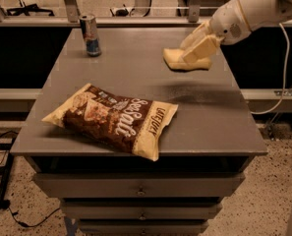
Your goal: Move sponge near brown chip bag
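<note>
The brown chip bag [113,119] lies flat on the front left part of the grey table [204,117], dark brown in the middle with tan-yellow ends. My gripper [192,53] reaches in from the upper right and is shut on the pale yellow sponge [177,60]. It holds the sponge in the air above the table's back right area, with a soft shadow on the tabletop below it. The sponge is well apart from the bag, up and to the right of it.
A slim silver-blue drink can [90,34] stands upright at the table's back left. A metal rail runs behind the table. Drawers sit under the tabletop. A white cable hangs at the right edge.
</note>
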Controlling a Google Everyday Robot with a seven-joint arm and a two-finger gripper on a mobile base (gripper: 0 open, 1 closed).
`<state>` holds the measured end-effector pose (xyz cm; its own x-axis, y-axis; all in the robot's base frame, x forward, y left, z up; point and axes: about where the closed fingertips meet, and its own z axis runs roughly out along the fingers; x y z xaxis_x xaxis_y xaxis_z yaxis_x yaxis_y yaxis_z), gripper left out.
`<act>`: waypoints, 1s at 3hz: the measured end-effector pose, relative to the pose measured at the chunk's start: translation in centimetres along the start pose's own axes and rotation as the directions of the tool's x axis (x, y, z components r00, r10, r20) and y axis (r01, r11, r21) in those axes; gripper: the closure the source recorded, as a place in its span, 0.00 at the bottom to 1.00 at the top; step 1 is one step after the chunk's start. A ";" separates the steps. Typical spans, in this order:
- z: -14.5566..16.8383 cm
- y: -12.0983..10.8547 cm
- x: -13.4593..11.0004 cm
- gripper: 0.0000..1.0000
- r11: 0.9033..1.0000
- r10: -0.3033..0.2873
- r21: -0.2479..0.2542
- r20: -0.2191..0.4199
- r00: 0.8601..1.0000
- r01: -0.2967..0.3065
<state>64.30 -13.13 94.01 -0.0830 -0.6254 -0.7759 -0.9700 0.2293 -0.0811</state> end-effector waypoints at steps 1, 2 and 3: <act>2.5 4.6 0.2 1.00 0.994 -0.051 -0.092 0.008 0.999 0.052; 5.9 8.6 0.7 0.75 0.976 -0.100 -0.189 0.028 0.995 0.104; 7.6 9.7 0.5 0.44 0.965 -0.144 -0.213 0.058 0.988 0.153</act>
<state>56.56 -5.53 88.10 0.0706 -0.6077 -0.7911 -0.9974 -0.0334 -0.0634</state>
